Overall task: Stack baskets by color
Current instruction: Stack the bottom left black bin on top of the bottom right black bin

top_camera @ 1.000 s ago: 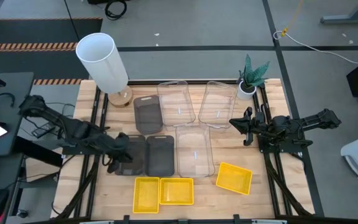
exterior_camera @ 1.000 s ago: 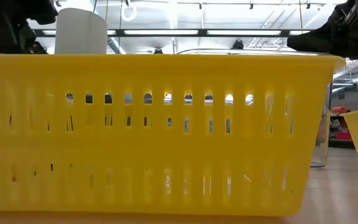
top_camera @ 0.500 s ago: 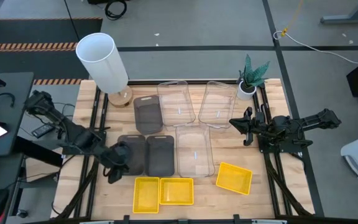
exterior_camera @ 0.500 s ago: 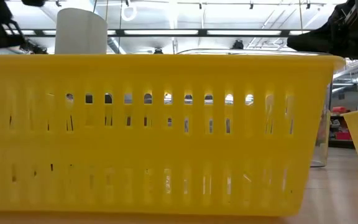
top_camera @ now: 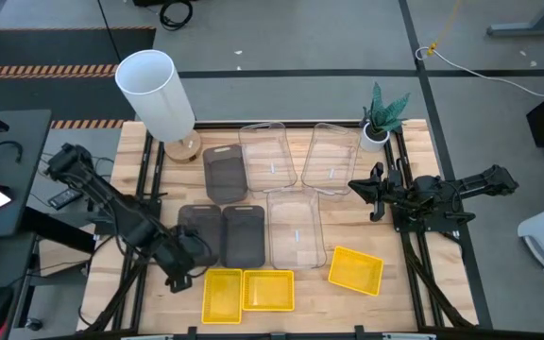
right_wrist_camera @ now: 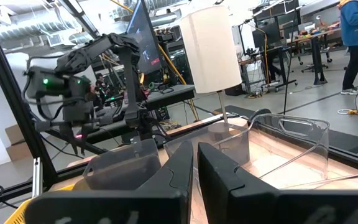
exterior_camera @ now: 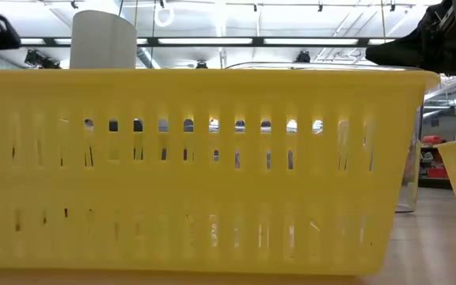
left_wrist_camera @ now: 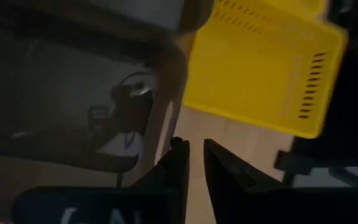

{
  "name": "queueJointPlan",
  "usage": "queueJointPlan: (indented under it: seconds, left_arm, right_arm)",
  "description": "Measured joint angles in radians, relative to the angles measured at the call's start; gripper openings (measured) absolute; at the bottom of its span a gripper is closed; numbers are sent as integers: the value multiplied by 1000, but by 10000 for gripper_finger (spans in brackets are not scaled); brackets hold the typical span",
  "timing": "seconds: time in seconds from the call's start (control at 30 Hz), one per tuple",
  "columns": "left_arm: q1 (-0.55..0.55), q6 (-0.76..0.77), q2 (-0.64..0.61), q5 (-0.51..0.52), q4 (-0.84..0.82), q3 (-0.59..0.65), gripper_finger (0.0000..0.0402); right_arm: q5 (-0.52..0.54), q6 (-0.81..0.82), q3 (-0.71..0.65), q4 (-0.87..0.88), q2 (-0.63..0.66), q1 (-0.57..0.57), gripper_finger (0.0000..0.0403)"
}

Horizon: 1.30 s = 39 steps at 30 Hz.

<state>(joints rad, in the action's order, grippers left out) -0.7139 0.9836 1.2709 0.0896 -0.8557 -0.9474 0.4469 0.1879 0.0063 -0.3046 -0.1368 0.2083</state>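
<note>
Your left pincer [top_camera: 179, 276] hangs low over the surface [top_camera: 404, 293], just beside the near-left yellow basket [top_camera: 222, 295], its fingers [left_wrist_camera: 174, 163] a narrow slit apart and holding nothing. Your right pincer [top_camera: 374, 192] waits at the right edge, jaws nearly together, also holding nothing. You have two yellow baskets side by side at the near edge and a third [top_camera: 356, 270] apart to the right. Three grey baskets [top_camera: 244, 235] and three clear baskets [top_camera: 297, 229] lie unstacked behind them.
</note>
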Motion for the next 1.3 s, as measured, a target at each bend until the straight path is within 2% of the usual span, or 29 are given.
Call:
queueJointPlan:
  seconds: [0.13,0.4,0.5,0.6,0.77,1.0,1.3]
  left_arm:
    - [5,-18,45,4,-17,0,94]
    - [2,-117,122,2,-11,0,203]
    - [-2,-155,157,1,-8,0,223]
    - [-2,-166,202,1,-5,0,227]
    - [-2,-160,270,-21,-4,0,210]
    - [-2,-158,320,-51,-6,0,164]
    - [-3,-155,321,-54,-16,0,45]
  right_arm:
    - [0,0,0,0,0,0,30]
    - [0,0,0,0,0,0,30]
    - [0,0,0,0,0,0,30]
    - [0,0,0,0,0,0,30]
    - [0,0,0,0,0,0,30]
    - [0,0,0,0,0,0,30]
    - [0,0,0,0,0,0,30]
